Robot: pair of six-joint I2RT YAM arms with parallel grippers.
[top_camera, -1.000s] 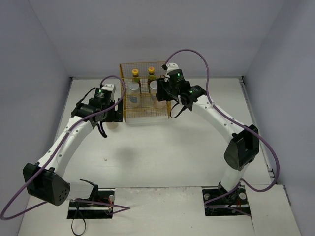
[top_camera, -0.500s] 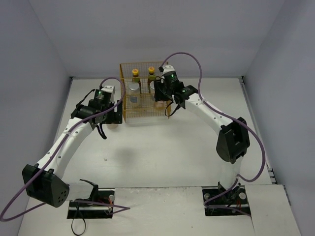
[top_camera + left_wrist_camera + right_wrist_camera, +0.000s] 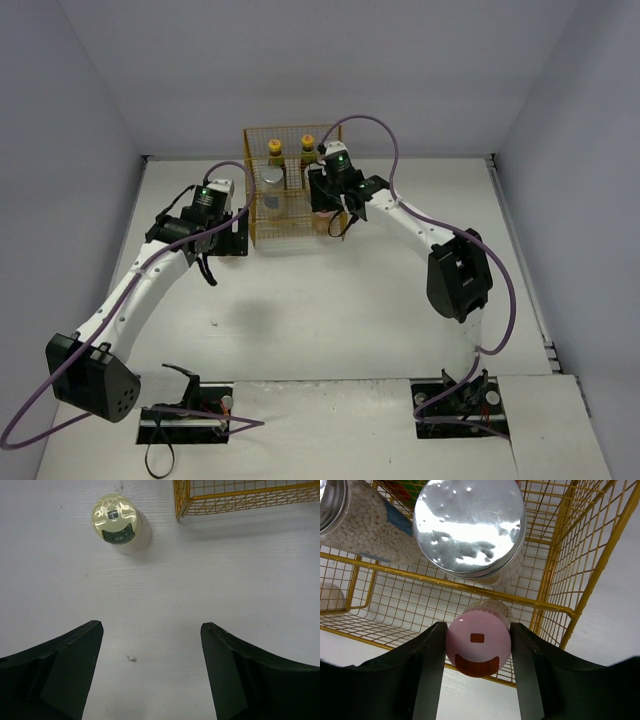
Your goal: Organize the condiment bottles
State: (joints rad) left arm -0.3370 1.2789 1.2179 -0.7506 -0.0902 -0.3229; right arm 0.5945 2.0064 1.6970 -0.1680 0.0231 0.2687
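Right fingers (image 3: 431,672) clasp pink-capped bottle (image 3: 478,647) in rack (image 3: 395,570) beside silver-lidded jar (image 3: 470,527).

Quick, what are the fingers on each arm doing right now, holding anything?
Left gripper: open, holding nothing.
Right gripper: closed on the pink-capped bottle.

Mirror-glossy metal jar lid (image 3: 469,527), smooth yellow wire rack (image 3: 395,571), matt pink plastic bottle cap (image 3: 478,642), matt white table (image 3: 200,580).
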